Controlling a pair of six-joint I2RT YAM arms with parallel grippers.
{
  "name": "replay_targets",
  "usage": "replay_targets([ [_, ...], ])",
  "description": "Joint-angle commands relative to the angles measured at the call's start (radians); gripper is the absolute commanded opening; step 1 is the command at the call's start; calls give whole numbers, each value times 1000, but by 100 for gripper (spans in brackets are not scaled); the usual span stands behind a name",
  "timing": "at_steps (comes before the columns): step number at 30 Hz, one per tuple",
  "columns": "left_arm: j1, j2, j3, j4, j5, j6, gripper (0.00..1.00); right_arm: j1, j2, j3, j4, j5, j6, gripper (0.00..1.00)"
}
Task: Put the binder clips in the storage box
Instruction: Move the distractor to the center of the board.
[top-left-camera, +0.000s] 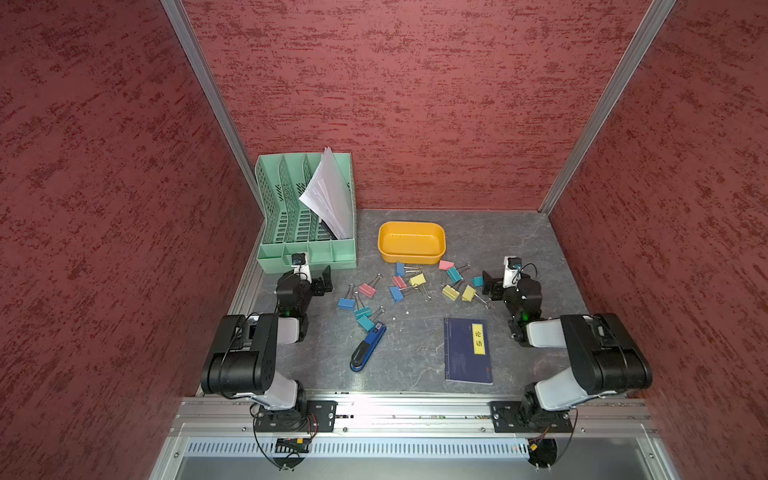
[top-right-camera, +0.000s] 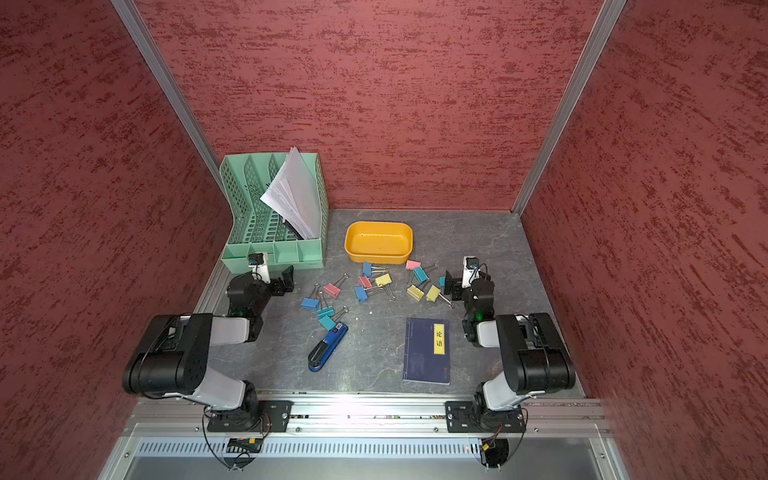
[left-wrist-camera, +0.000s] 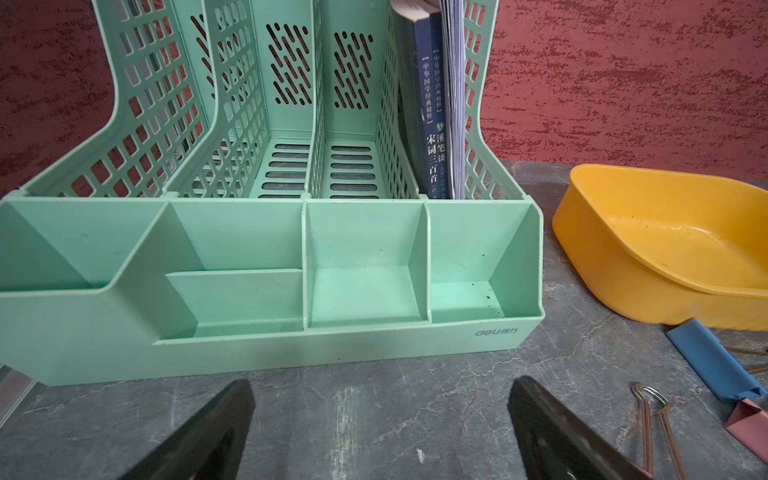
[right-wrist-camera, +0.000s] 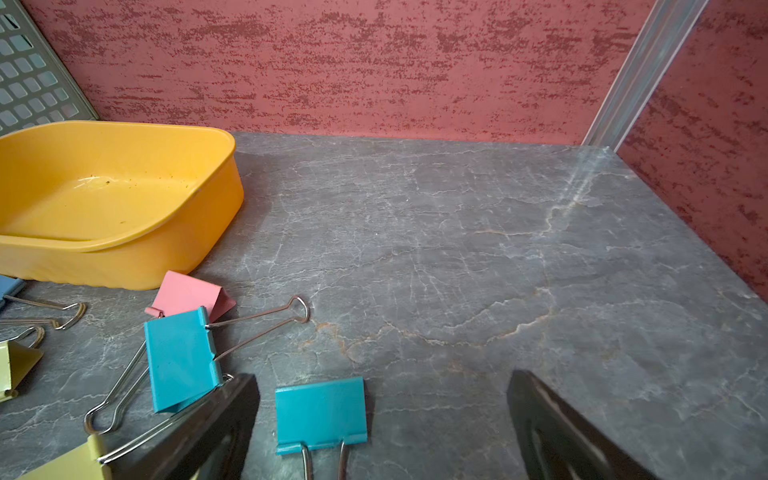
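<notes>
Top views: the storage box (top-left-camera: 411, 258) sits empty at the back of the table (top-left-camera: 540, 249). The binder clips (top-left-camera: 417, 280) lie scattered just in front of it, none inside. The nearest ones are almost touching its front wall, so carries look short. The left gripper (top-left-camera: 326, 282) and right gripper (top-left-camera: 488, 286) flank the pile low on either side. That's probably a start pose that keeps the clips clear to view. The stapler (top-left-camera: 368, 347) and book (top-left-camera: 467, 351) lie nearer you; ignore them. The file organizer (top-right-camera: 274, 253) stands beside the box.

Left wrist: your jaws are spread wide with nothing between them, only bare table. The camera faces the organizer, not the clips. A blue clip (left-wrist-camera: 710, 357) and the box show off to one side, so you'd need to swing toward them.

Right wrist: jaws also wide apart and holding nothing. A teal clip (right-wrist-camera: 321, 409) lies flat between the fingers, nearer one finger than the other. Its wire handles point back toward the wrist. It looks like your easiest first grab.
</notes>
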Motion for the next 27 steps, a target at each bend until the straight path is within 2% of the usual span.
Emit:
replay_targets([
  [1,-2,12,16,14,14,-5,100,8,7,26,35,18,-8,98],
  [13,5,11,14,19,28,-8,100,8,1,19,49,48,1,98],
  [14,6,-6,22,-9,19,-11,100,7,-33,23,23,108,25,98],
  [15,4,-41,32,-59,10,-11,100,9,-90,47,-80,152,38,98],
  [17,-19,-161,94,-274,-9,12,100,23,-253,138,-336,211,53,99],
  [19,-90,-262,171,-429,-101,3,100,31,-392,247,-581,189,128,98],
  [20,-148,-312,211,-502,-123,6,100,41,-453,315,-714,161,193,94],
  [21,-219,-347,248,-565,-189,10,100,57,-488,376,-834,140,249,87],
  [23,-408,-380,367,-767,-314,17,92,98,-526,494,-1055,54,368,65],
  [24,-517,-377,436,-884,-387,14,85,133,-524,542,-1161,-9,418,52],
  [25,-623,-366,496,-991,-455,-19,72,180,-515,576,-1254,-52,474,37],
  [26,-705,-353,544,-1075,-474,-60,64,229,-506,586,-1312,-85,515,29],
  [27,-793,-337,582,-1161,-483,-122,55,307,-493,581,-1356,-112,553,25],
])
